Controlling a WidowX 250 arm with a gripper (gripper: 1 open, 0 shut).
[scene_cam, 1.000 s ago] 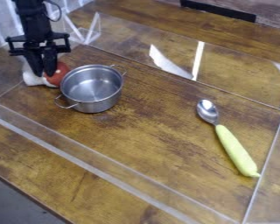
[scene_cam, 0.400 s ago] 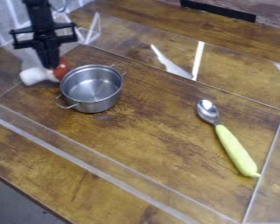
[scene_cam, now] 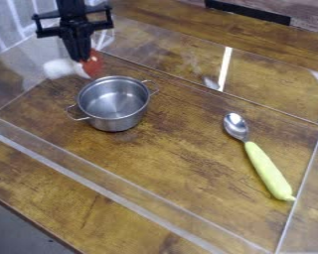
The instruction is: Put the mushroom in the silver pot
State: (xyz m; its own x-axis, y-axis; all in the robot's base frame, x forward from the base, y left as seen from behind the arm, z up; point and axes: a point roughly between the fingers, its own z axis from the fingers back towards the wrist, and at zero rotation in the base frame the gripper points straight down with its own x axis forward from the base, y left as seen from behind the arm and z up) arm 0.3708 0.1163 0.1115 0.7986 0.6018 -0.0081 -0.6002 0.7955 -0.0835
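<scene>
My gripper (scene_cam: 79, 60) hangs at the upper left, pointing down, with its black fingers shut on the mushroom (scene_cam: 90, 66). The mushroom is off the table: its dark red cap shows at the fingertips and its blurred cream stem sticks out to the left. The silver pot (scene_cam: 115, 102) stands empty on the wooden table, just below and to the right of the gripper, its two small handles showing.
A silver spoon with a yellow-green handle (scene_cam: 258, 157) lies on the right of the wooden table (scene_cam: 175, 189). Low clear plastic walls (scene_cam: 82, 169) fence the work area along the front, back and sides.
The gripper closed on the mushroom beside the pot's left rim, then rose and moved right with it. The pot has shifted slightly to the right.
</scene>
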